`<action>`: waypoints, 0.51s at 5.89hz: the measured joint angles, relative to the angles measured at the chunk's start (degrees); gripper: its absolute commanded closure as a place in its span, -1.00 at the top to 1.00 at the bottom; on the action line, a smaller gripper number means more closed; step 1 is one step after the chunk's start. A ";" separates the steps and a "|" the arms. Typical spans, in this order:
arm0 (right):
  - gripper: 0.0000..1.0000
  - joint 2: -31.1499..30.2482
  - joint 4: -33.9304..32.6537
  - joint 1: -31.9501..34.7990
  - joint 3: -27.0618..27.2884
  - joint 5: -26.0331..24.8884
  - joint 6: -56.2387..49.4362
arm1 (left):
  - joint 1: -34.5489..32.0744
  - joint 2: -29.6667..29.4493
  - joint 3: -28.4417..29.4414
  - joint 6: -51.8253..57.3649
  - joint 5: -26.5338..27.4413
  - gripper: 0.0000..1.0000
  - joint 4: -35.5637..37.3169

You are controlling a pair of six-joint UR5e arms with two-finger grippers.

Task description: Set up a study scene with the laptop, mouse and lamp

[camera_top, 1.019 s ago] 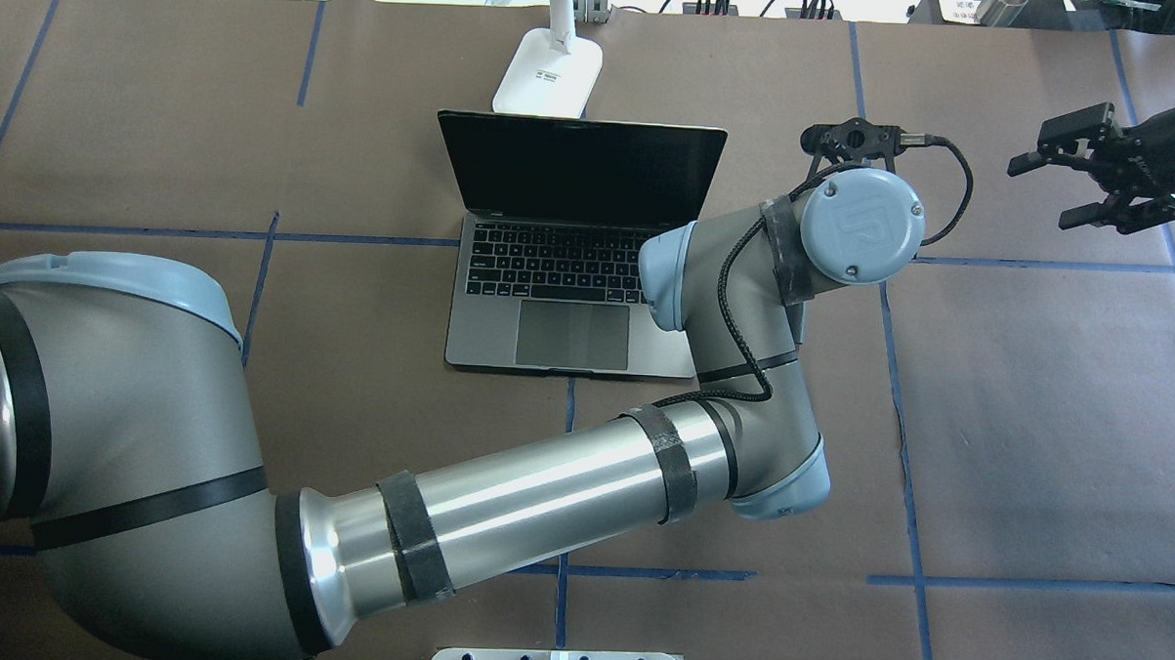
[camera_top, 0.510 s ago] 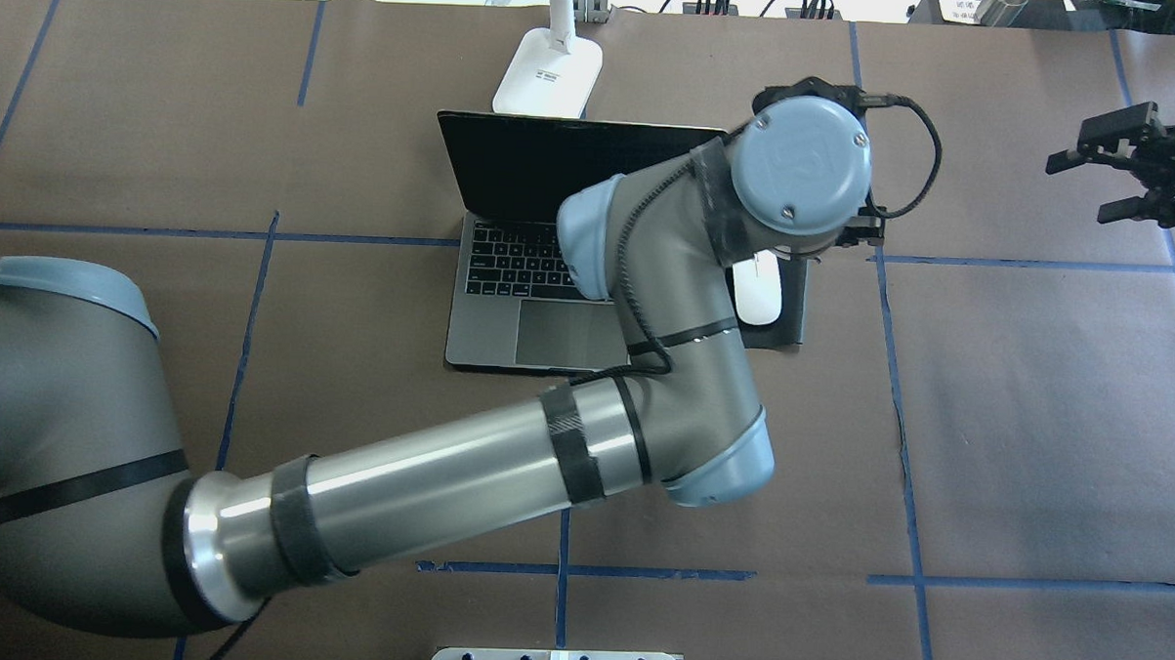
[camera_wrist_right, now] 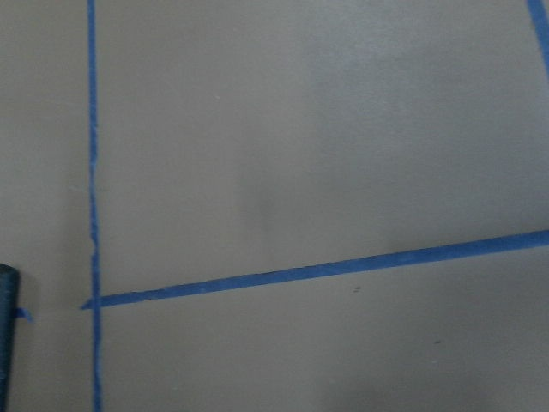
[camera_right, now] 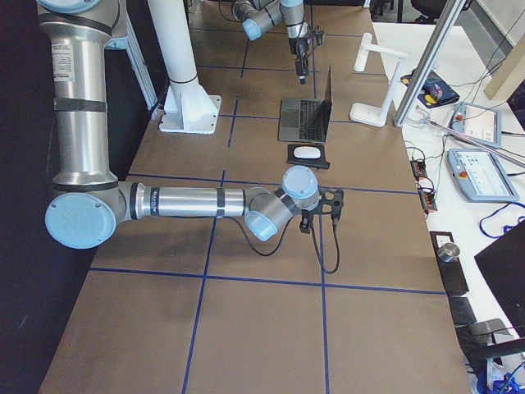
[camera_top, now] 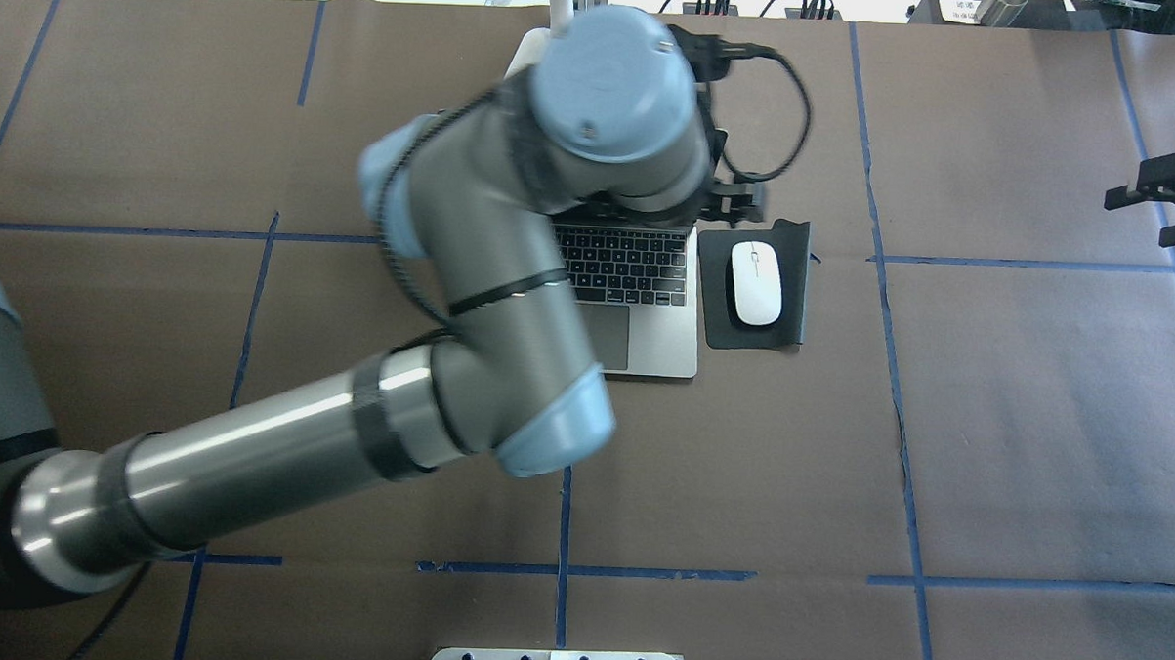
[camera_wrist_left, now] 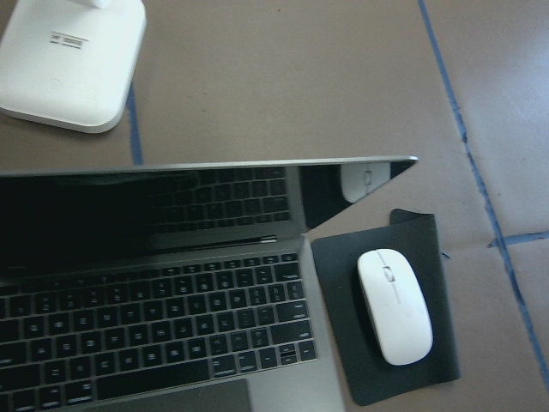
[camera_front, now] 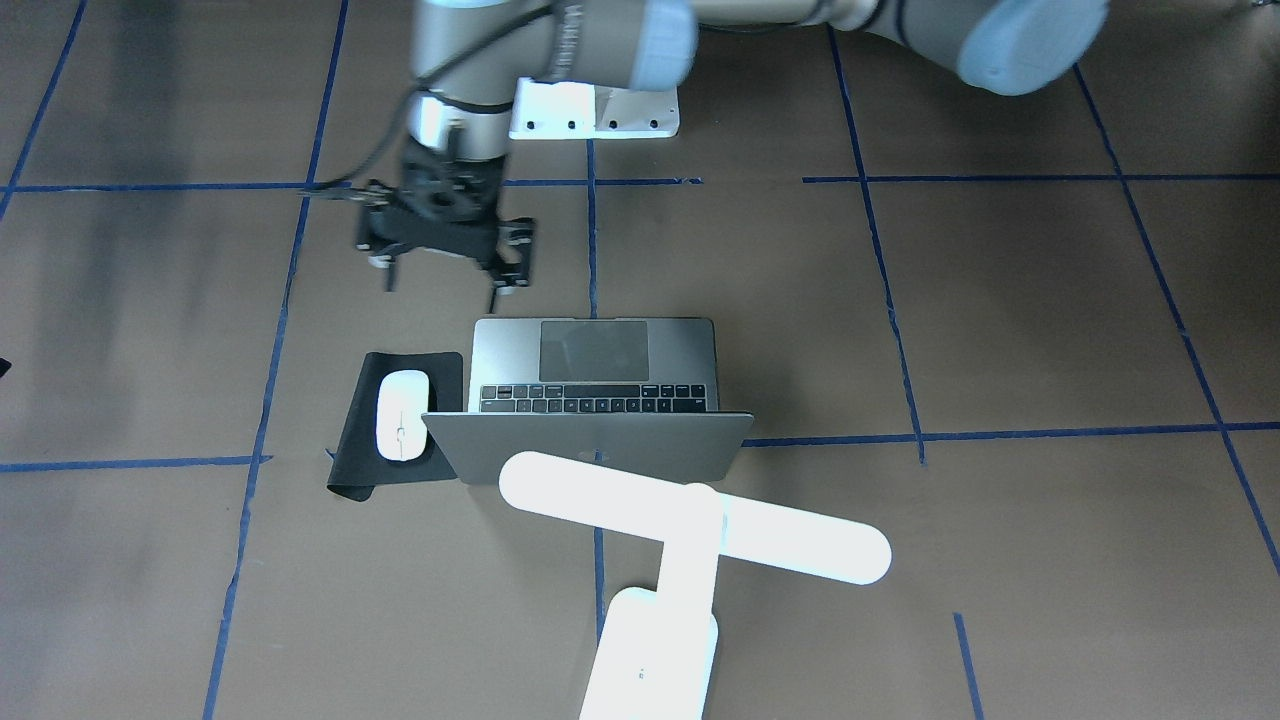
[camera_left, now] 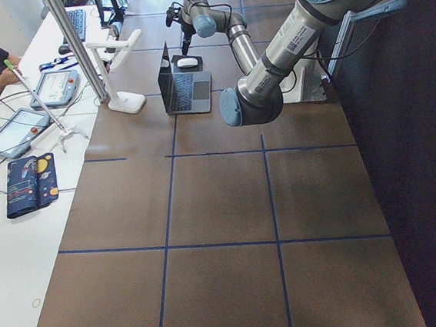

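Standing closest to the front-facing camera, the lamp (camera_front: 690, 540) has its white base on the brown-papered table (camera_front: 1000, 300). Its flat arm meets a long rounded bar head in a T that, from this angle, overlaps the lid of the laptop (camera_front: 595, 400). That laptop sits open just beyond, the back of its lid toward the lamp and its dark screen, black keys and trackpad facing the robot. Right against its edge on the robot's right lies a black mouse pad (camera_front: 447, 368) with one far corner curled up. The mouse (camera_front: 401, 415) rests flat on the pad, lengthwise along the laptop's side. At the overhead view's right edge, well apart from the mouse, the right gripper (camera_top: 1139, 219) hangs with its fingers spread and nothing between them. Farther back in the front view, the left gripper (camera_front: 441, 273) is raised above the table near the laptop and pad, jaws wide apart and empty. Its wrist camera looks down on the laptop's right half, the mouse and the lamp's base. Behind it the left arm (camera_front: 560, 40) reaches across above the white bolted pedestal plate (camera_front: 595, 110).
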 measured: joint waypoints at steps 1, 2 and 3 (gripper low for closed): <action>1.00 -1.09 -6.94 2.02 0.24 -1.29 -13.14 | -4.02 4.18 -3.56 5.06 -3.09 1.00 2.46; 1.00 -1.36 -16.19 5.11 1.57 -1.68 -25.56 | -8.61 8.43 -5.66 11.59 -6.83 1.00 3.86; 1.00 -1.32 -27.07 8.29 5.13 -1.69 -35.10 | -13.65 13.46 -6.97 20.22 -11.13 1.00 4.30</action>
